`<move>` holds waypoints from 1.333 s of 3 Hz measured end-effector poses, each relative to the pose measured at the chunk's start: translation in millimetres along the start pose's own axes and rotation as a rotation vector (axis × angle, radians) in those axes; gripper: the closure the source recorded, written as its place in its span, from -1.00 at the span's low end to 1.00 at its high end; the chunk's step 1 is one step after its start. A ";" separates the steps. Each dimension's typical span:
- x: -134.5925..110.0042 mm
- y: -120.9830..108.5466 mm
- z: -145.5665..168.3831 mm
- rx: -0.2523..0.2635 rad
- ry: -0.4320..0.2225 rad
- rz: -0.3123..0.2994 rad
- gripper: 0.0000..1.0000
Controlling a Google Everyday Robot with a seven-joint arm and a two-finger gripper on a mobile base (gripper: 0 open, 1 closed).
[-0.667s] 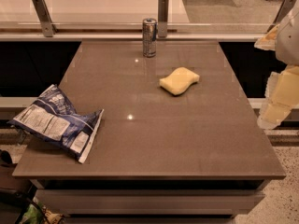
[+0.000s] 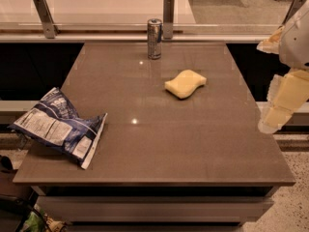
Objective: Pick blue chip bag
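The blue chip bag (image 2: 60,126) lies crumpled at the table's left front edge, partly hanging over the side, with its white text panels facing up. My gripper (image 2: 282,100) hangs at the far right of the view, off the table's right edge and a little above it. It is far from the bag, with the whole width of the table between them. Nothing shows in the gripper.
A yellow wavy sponge (image 2: 185,83) lies right of the table's centre. A tall silver can (image 2: 154,38) stands at the back middle. The brown table (image 2: 159,144) ends at a low glass rail with metal posts (image 2: 168,13) behind it. Dark floor clutter sits at the lower left.
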State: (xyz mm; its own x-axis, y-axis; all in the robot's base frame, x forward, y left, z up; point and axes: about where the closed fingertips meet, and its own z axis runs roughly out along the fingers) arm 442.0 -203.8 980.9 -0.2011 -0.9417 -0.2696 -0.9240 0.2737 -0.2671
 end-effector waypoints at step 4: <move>-125.5 11.3 80.1 -0.026 -0.452 -0.010 -1.00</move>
State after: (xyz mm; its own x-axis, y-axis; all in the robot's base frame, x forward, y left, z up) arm 482.8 -66.9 937.6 -0.0350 -0.7632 -0.6452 -0.9342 0.2543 -0.2501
